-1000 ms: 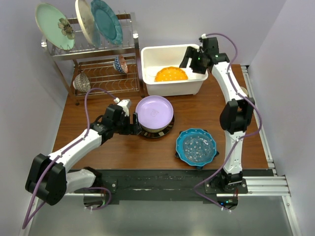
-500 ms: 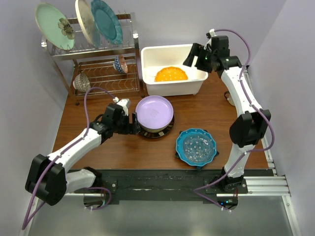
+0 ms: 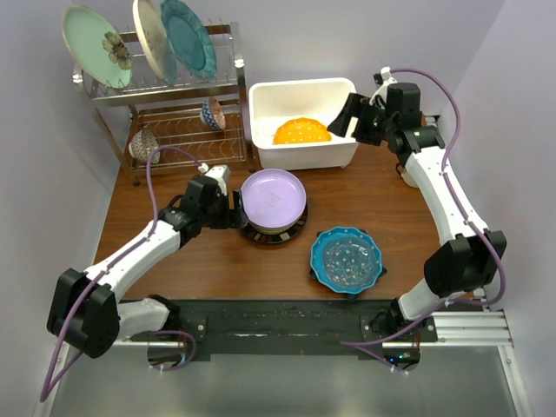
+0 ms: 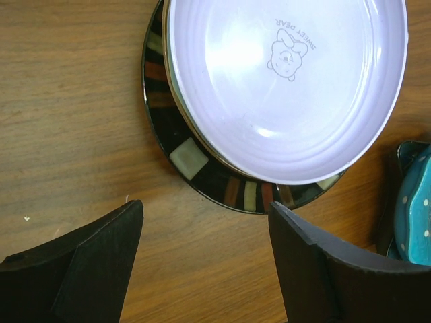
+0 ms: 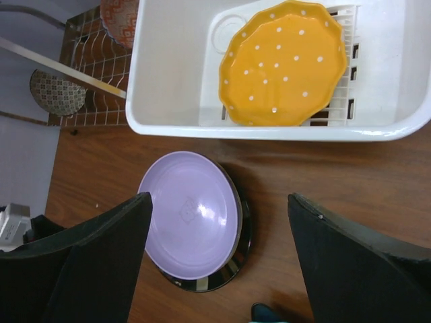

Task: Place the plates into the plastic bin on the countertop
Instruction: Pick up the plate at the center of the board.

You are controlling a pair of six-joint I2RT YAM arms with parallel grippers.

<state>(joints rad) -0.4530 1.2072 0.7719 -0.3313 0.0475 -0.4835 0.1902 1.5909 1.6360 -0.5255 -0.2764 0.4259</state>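
Left wrist view is showing the left fingers [image 4: 94, 259] standing spread wide, holding nothing, low over the worktop [image 4: 60, 101]. The lilac plate [image 4: 283, 81] is lying just ahead of them, stacked with another plate on a dark plate [image 4: 195, 168] with coloured squares round its rim. That dark rim is coming level with the fingertips, between them and clear of both. The lilac plate is covering the dark plate's middle, so only its rim is showing. At the right edge of this view a blue plate [image 4: 414, 215] is being cut off, with something dark under it.

Right wrist view is showing the right fingers [image 5: 101, 262] also spread wide and empty, hanging high above the worktop. The orange plate [image 5: 283, 64] is lying inside the bin [image 5: 168, 81], well ahead of these fingers, resting over rows of slots; whether it is lying flat or tilted is hard to tell. The stack of plates is sitting between the fingers in this view, far below them.

From the top external view the right fingers are hovering by the bin's right end, near its rim. Only dark points are poking out from under the blue plate. The mint plate [image 3: 91, 43] and a teal plate [image 3: 187, 36] are standing on edge in the rack [image 3: 174, 130], well apart from both arms.
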